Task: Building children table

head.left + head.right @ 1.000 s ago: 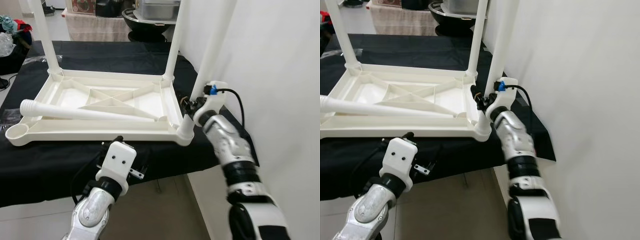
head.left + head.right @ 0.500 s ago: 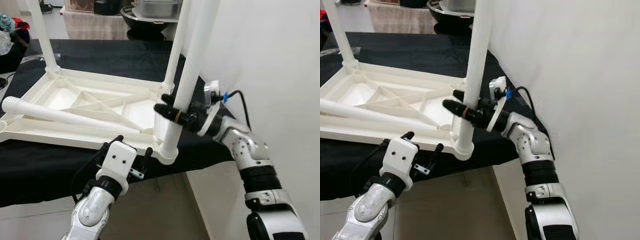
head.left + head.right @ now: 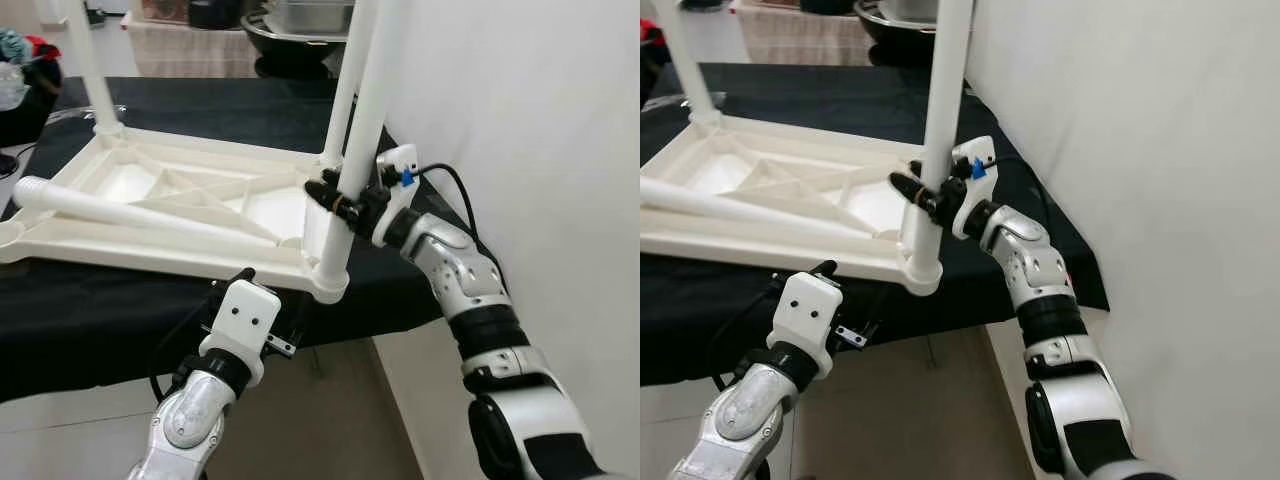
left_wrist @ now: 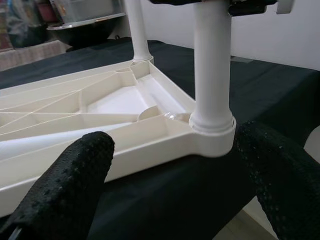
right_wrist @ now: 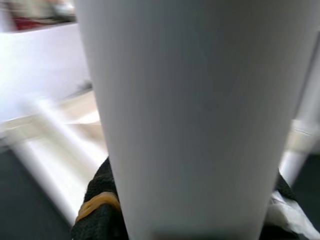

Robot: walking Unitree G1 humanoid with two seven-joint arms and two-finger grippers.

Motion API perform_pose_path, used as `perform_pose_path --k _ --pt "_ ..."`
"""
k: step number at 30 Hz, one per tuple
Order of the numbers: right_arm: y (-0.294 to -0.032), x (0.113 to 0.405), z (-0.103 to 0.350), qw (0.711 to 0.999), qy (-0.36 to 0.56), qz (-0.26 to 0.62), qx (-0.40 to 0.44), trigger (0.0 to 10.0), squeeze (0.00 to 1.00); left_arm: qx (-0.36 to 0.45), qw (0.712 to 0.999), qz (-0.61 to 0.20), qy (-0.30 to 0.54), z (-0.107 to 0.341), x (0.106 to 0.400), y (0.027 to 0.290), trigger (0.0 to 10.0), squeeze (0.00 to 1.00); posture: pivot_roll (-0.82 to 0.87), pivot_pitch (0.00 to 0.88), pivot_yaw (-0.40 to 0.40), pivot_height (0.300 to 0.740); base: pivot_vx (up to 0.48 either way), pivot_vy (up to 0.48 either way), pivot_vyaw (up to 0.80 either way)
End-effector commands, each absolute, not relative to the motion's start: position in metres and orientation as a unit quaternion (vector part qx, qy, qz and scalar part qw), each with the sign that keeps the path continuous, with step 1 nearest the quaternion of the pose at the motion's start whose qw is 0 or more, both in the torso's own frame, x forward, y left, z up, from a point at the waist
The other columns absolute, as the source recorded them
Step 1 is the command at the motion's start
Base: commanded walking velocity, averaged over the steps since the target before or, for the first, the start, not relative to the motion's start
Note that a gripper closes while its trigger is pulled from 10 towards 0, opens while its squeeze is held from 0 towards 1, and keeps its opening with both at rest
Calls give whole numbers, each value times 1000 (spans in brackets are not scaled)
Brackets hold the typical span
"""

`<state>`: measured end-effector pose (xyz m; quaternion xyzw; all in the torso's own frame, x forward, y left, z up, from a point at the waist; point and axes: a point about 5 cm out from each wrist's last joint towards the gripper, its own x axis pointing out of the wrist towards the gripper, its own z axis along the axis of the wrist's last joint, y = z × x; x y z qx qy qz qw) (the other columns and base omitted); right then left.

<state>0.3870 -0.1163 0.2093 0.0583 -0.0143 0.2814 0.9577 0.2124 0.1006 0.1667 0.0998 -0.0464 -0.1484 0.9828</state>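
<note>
A low table covered by a black cloth [image 3: 150, 310] carries the work; the cloth drapes over the near edge and the right-hand corner beside a white wall. Directly on the cloth lies a white plastic children's tabletop [image 3: 215, 205], upside down, its ribbed underside facing up. Its near right corner sits at the near edge of the cloth. White legs stand upright in three corner sockets: far left [image 3: 88, 70], far right [image 3: 343, 95] and near right [image 3: 355, 150]. The near left socket [image 3: 8, 235] holds none. A fourth loose leg [image 3: 130, 212] lies on its side across the tabletop's underside, not on the cloth itself.
</note>
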Motion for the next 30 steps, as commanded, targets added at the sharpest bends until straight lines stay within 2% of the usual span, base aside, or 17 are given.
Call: perform_pose_path --k 1,4,5,7,10,13,14,15,18,19,20,22,23,24,26,27,30 --pt "-157 395 185 995 52 59 54 0 0 95 983 -153 -46 167 212 98 10000 0 73 31 -134 740 0 0 0" --pt "-166 396 183 997 59 4 44 0 0 95 983 -153 -46 167 212 98 10000 0 73 31 -134 740 0 0 0" --pt "-174 394 179 995 72 -57 45 0 0 95 983 -153 -46 167 212 99 10000 0 75 35 -135 740 0 0 0" --pt "-174 394 179 995 72 -57 45 0 0 95 983 -153 -46 167 212 99 10000 0 75 35 -135 740 0 0 0" --pt "-185 388 174 984 80 -154 49 0 0 97 983 -152 -46 167 212 99 10000 0 74 36 -135 740 0 0 0" --pt "-184 386 173 978 77 -188 55 0 0 97 983 -151 -45 167 212 100 10000 0 76 37 -134 740 0 0 0" --pt "-177 387 174 981 71 -167 66 10000 0 97 983 -152 -45 167 212 100 10000 0 75 36 -134 740 0 0 0" --pt "-167 390 176 985 64 -132 88 10000 0 97 983 -152 -45 167 212 100 10000 0 75 36 -134 740 0 0 0" --pt "-160 392 177 987 58 -108 104 10000 0 97 983 -151 -45 167 212 100 10000 0 75 36 -134 740 0 0 0" --pt "-151 393 181 990 47 -78 105 10000 1000 97 983 -151 -44 167 212 100 10000 0 71 38 -133 740 0 0 0" --pt "-141 393 184 992 36 -43 116 10000 1000 97 983 -152 -44 167 212 100 10000 0 70 39 -131 740 0 0 0" --pt "-141 393 184 992 36 -43 116 10000 1000 97 983 -152 -44 167 212 100 10000 0 70 39 -131 740 0 0 0" --pt "-130 394 189 992 22 13 121 10000 1000 97 983 -153 -44 167 212 99 10000 0 70 39 -131 740 0 0 0" --pt "-117 392 194 987 13 87 133 10000 0 97 983 -153 -44 167 212 99 10000 0 71 40 -132 740 0 0 0" --pt "-105 387 204 965 -4 208 159 10000 0 97 983 -152 -45 167 213 100 10000 0 72 40 -133 740 0 0 0" --pt "-105 387 204 965 -4 208 159 10000 0 97 983 -152 -45 167 213 100 10000 0 72 40 -133 740 0 0 0" --pt "-104 375 214 925 -19 341 165 10000 0 97 983 -152 -45 167 212 100 10000 0 72 40 -135 740 0 0 0"
